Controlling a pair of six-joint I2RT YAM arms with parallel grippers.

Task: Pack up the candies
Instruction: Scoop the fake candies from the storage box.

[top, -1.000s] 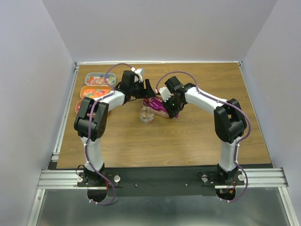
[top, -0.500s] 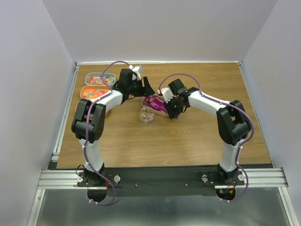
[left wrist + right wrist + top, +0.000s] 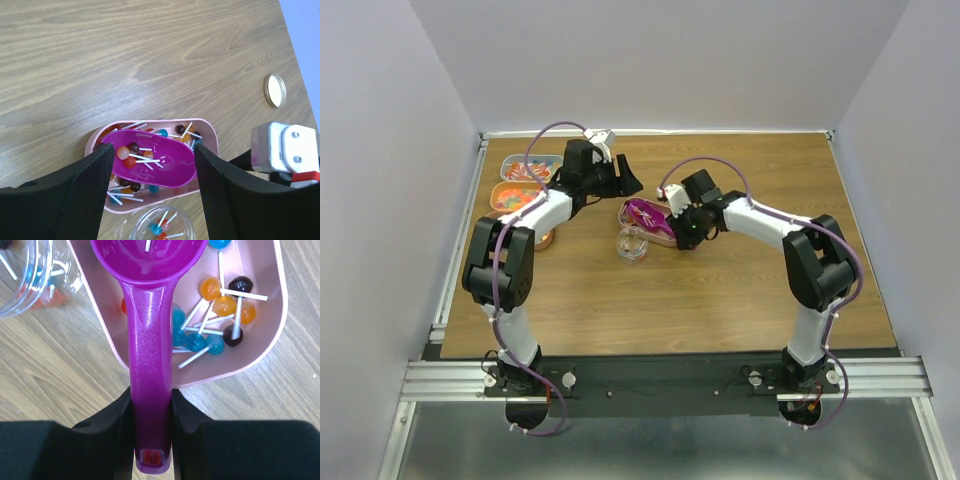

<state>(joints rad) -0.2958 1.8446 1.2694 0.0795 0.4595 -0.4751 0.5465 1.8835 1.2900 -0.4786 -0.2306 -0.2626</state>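
My right gripper (image 3: 150, 410) is shut on the handle of the magenta scoop (image 3: 149, 340), seen from above as the right gripper (image 3: 682, 228) and the scoop (image 3: 642, 213). The scoop's bowl (image 3: 160, 160) hangs over a pink tray (image 3: 210, 137) of candies (image 3: 220, 305), which are small lollipops on white sticks. Three or so candies (image 3: 129, 154) lie in the bowl. A clear jar (image 3: 150, 225) beside the tray holds a few more. My left gripper (image 3: 152, 165) hovers open above the scoop, holding nothing.
A round cream lid (image 3: 275, 90) lies on the wooden table beyond the tray. Two trays of coloured sweets (image 3: 527, 167) (image 3: 517, 195) sit at the far left, with a third (image 3: 546, 240) partly hidden by my left arm. The clear jar (image 3: 633, 245) stands mid-table.
My left gripper has drawn back toward the far left, away from the scoop. My right gripper has held the scoop almost still, over the pink tray.
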